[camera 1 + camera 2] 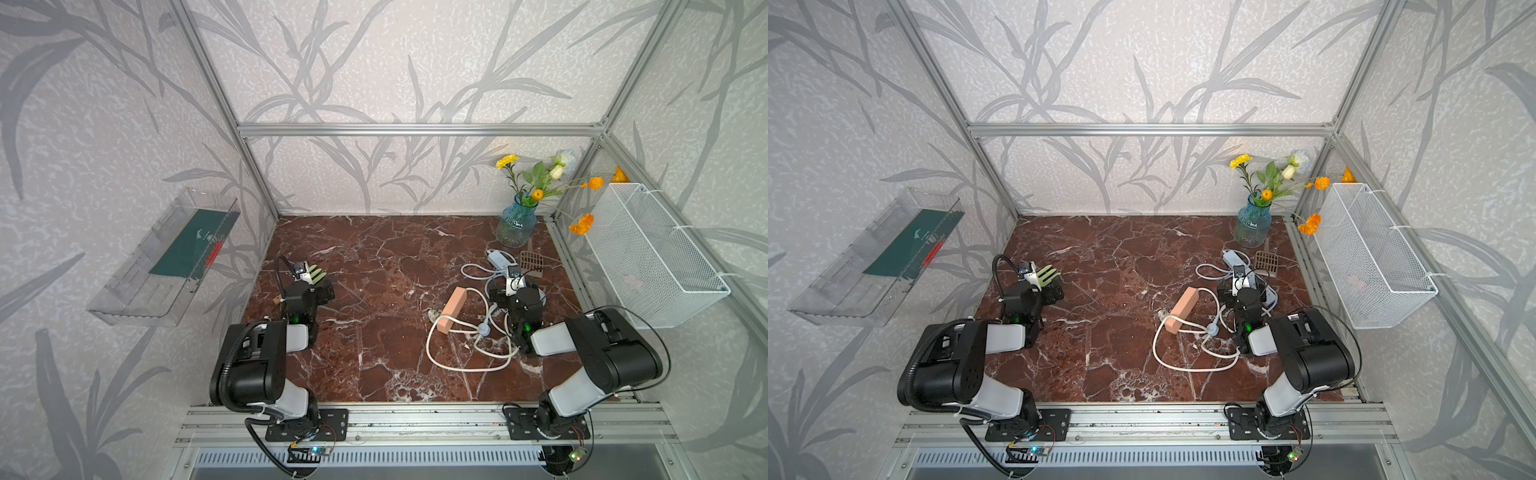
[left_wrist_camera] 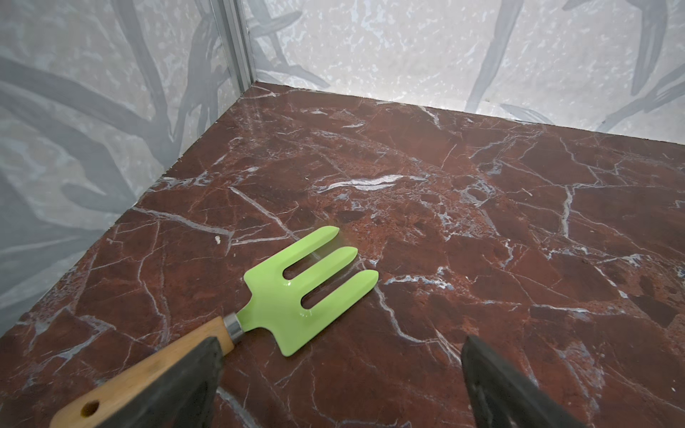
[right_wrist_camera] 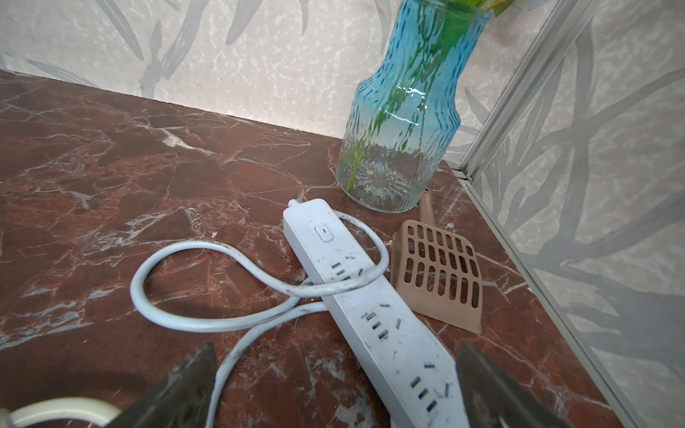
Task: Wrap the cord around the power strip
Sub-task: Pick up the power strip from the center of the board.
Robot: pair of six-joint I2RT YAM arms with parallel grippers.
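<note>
Red-brown marble covers the tabletop (image 1: 374,257), closed in by walls papered with grey leaves. Near the far right corner a white power strip (image 3: 374,311) lies flat just in front of a blue glass vase (image 3: 400,129) of flowers, with a beige slotted scoop (image 3: 441,274) close beside it. Its white cord (image 3: 200,244) leaves the end by the vase, crosses once over the top of the strip, and sprawls in a loose loop on the marble; the rest is not wound round the strip. The right gripper (image 3: 337,355) hangs over the strip's near end with its fingers wide apart. The strip shows between them, and I can't tell whether either finger touches it. Closer to the middle lies a pink power strip (image 1: 451,309), its cream cord (image 1: 457,365) curling in big loops toward the front edge. By the left edge the left gripper (image 2: 341,344) sits over a green garden fork (image 2: 296,296), fingers spread. One finger hides part of the wooden handle and nothing is clamped. A white wire basket (image 1: 648,257) hangs on the right wall, and a clear tray (image 1: 158,266) on the left wall.
</note>
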